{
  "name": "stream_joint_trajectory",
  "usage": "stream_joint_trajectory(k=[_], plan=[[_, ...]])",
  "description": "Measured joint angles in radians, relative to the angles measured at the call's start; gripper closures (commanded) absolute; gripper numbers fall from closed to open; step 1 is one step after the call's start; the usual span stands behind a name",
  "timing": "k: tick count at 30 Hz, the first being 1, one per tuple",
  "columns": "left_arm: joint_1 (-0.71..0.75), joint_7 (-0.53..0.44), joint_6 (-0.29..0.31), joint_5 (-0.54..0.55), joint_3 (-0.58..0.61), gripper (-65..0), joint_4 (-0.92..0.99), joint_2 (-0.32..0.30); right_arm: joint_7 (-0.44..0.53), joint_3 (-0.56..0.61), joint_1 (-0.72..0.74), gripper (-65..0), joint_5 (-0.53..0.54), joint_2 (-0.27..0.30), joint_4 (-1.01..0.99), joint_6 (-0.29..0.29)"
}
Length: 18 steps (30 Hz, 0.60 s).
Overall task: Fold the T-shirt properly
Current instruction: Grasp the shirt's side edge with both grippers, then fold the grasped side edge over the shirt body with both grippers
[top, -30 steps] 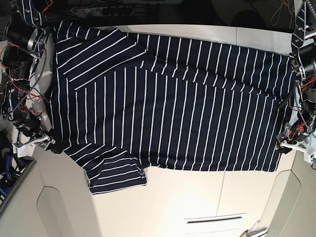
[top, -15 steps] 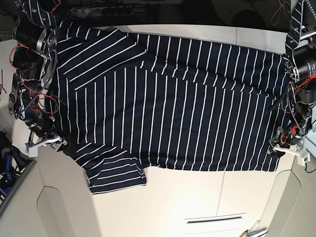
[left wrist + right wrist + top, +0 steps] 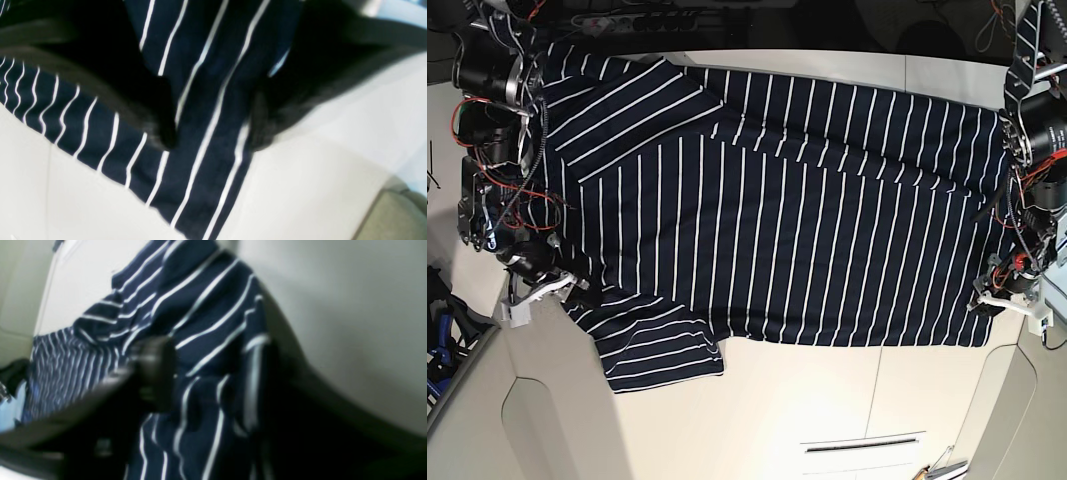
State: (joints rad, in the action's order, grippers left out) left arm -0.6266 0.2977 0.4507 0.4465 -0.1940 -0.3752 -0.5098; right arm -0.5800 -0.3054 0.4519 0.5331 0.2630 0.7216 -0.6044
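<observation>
While T-shirt (image 3: 767, 210) lies flat | left gripper (image 3: 213, 133) straddles cloth, grip unclear | right gripper (image 3: 217, 373) likewise unclear

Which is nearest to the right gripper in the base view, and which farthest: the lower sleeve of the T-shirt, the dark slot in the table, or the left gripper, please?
From the right gripper, at that view's left:
1. The lower sleeve of the T-shirt, just beside it, at lower left.
2. The dark slot in the table, bottom centre-right.
3. The left gripper, at the far right hem.
</observation>
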Motion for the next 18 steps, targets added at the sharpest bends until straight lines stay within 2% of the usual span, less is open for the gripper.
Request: stream_joint_trajectory(k=[4,7,8,13,16,18], plan=[[0.000,0.000,-0.001,-0.001,0.000,-14.8,0.002,0.000,-0.007,0.013,0.000,-14.2,-0.003,-0.003,0.000,0.002],[0.001,0.002,-0.001,-0.002,0.000,-0.6,0.003,0.001,-0.015,0.013,-0.003,-2.8,-0.004,-0.002,-0.002,0.002],[0.001,0.001,-0.001,-0.002,0.000,0.0,0.003,0.001,-0.014,0.013,-0.004,0.0,-0.005,-0.002,-0.002,0.002],[0.000,0.001,0.007,-0.029,0.000,0.0,0.002,0.001,-0.014,0.013,-0.005,0.0,-0.011,-0.002,-0.002,0.002],[0.000,0.005,0.045,-0.035,0.000,0.0,0.002,-0.003,-0.026,0.013,-0.005,0.0,-0.011,-0.002,0.004,0.002],[0.003,0.023,0.072,-0.039,0.000,0.0,-0.009,-0.013,-0.072,0.013,-0.005,0.0,-0.018,-0.002,0.030,0.002]])
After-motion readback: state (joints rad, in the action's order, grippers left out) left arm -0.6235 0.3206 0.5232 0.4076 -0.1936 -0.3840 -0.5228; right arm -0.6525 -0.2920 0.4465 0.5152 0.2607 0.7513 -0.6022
